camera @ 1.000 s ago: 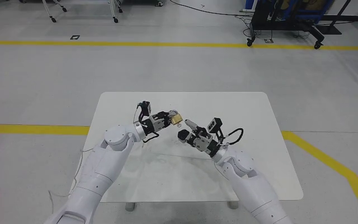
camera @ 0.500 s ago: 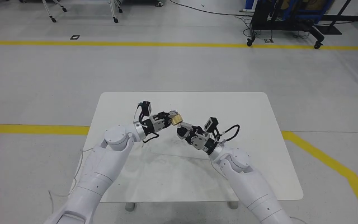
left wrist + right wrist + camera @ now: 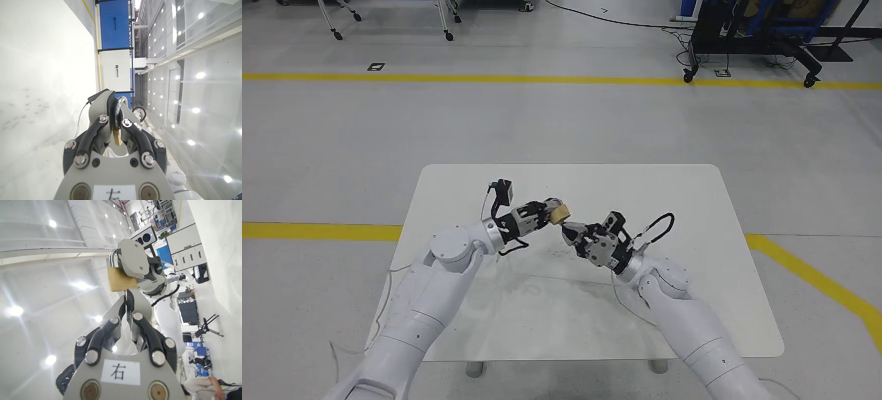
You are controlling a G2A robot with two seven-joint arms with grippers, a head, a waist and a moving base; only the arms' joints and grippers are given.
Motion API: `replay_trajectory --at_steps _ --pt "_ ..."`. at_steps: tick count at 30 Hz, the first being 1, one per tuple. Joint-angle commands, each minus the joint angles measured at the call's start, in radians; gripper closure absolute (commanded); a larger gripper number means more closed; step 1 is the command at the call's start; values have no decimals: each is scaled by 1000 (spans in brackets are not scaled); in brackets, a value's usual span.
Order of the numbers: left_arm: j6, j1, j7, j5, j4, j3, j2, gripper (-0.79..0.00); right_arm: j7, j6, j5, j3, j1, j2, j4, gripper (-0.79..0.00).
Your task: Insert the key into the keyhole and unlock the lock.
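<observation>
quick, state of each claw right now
left claw: closed on the brass padlock
right claw: closed on the key, tip at the padlock's base

The room was bright, lit evenly from above. In the left wrist view the worktop (image 3: pixel 37 56) was washed out almost to plain white. Ceiling lamps (image 3: pixel 53 223) flared into star-shaped glare in both wrist views, and straight lines bent near the edges.

The lock (image 3: pixel 118 281) has a dull brass body and a glossy steel shackle (image 3: pixel 117 110); the desk (image 3: pixel 682 200) is smooth, matt white.
</observation>
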Motion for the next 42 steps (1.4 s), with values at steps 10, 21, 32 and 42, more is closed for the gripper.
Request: replay_trajectory --at_steps 10,21,32,42 --pt "-77 25 22 19 -22 -7 1 0 133 50 96 -5 73 -8 147 0" --pt "-48 23 51 34 -23 -7 -2 0 66 -150 -96 72 -16 24 16 -785" --pt "13 -14 122 413 8 110 -4 0 -42 -282 -144 309 -224 72 -213 -785" --pt "148 -68 162 611 83 220 -31 0 -42 -282 -144 309 -224 72 -213 -785"
